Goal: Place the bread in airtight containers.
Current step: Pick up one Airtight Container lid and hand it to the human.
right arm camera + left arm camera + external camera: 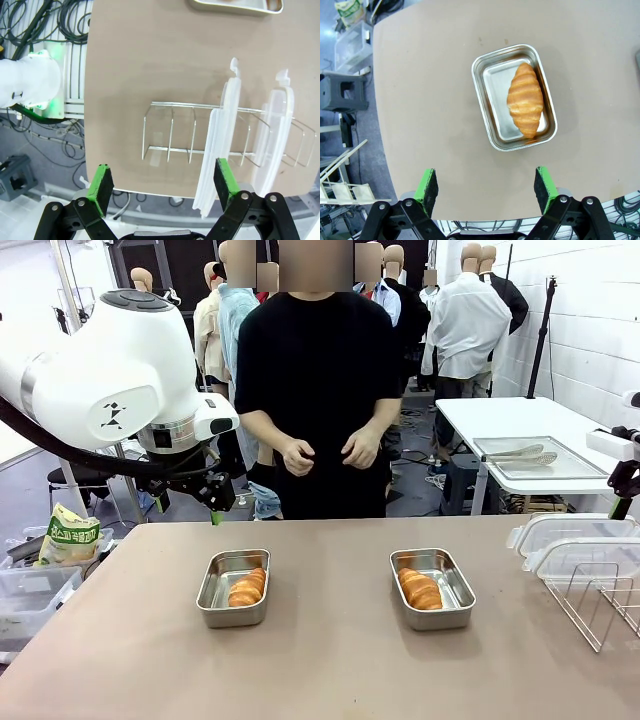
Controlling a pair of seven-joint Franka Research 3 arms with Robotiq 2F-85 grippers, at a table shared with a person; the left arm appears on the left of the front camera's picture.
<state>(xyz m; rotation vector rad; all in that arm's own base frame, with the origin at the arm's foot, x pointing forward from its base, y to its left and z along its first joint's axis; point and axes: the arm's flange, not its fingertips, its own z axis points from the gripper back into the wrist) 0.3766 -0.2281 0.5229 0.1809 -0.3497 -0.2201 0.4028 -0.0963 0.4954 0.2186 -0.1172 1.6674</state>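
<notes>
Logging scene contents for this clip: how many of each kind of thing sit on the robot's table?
Croissants: 2
Steel tubs: 2
Clear lids: 2
Wire rack: 1
Total: 7

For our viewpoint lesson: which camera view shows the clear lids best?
The right wrist view: both clear lids stand on edge in the wire rack, seen from above. The front view has them at its right edge, low-angled and overlapping. The left wrist view looks at a croissant in its tub.
</notes>
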